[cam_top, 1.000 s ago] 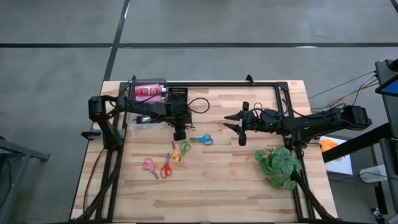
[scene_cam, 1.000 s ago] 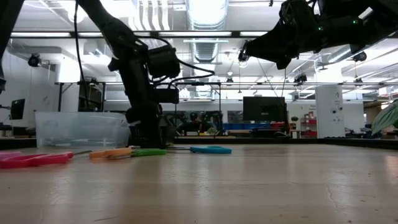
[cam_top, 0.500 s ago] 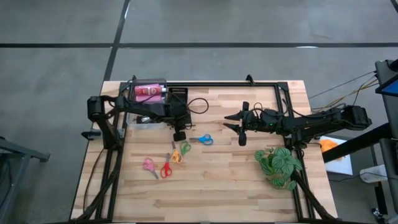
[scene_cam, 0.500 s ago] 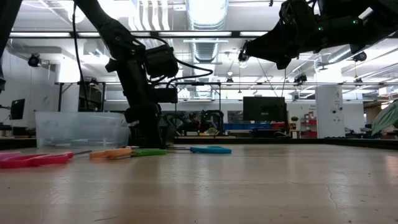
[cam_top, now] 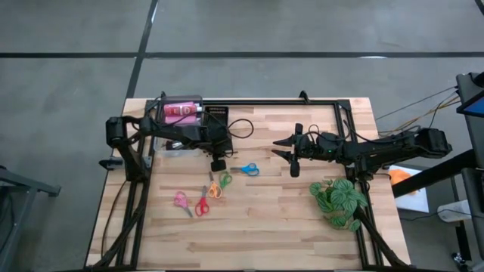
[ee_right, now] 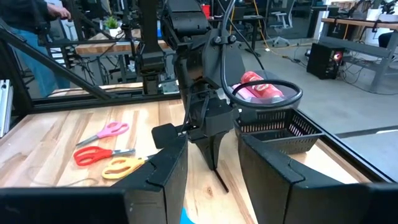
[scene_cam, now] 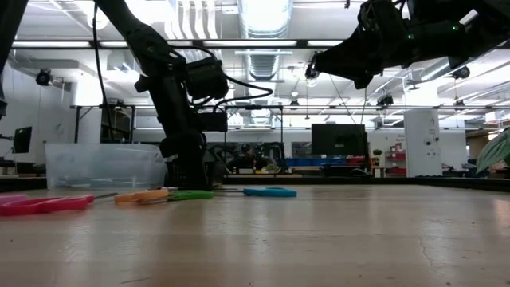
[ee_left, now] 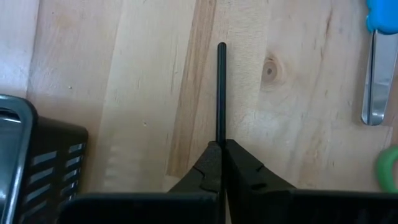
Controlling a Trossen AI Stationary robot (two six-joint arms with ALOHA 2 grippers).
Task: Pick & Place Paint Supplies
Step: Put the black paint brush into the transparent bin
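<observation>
Left end effector (ee_left: 219, 163): your fingers are pinched together on a thin black brush (ee_left: 221, 93), low over the tabletop (ee_left: 143, 93), gripping one end so the handle can lift clear.
Brush: it lies flat on the wood beside the black tray (ee_left: 43, 162), likely its destination.
Right end effector (ee_right: 211, 165): you hold it raised mid-table, fingers apart and empty, waiting.
Scissors (cam_top: 244, 168): blue pair and others stay scattered nearby, yet to be picked.
</observation>
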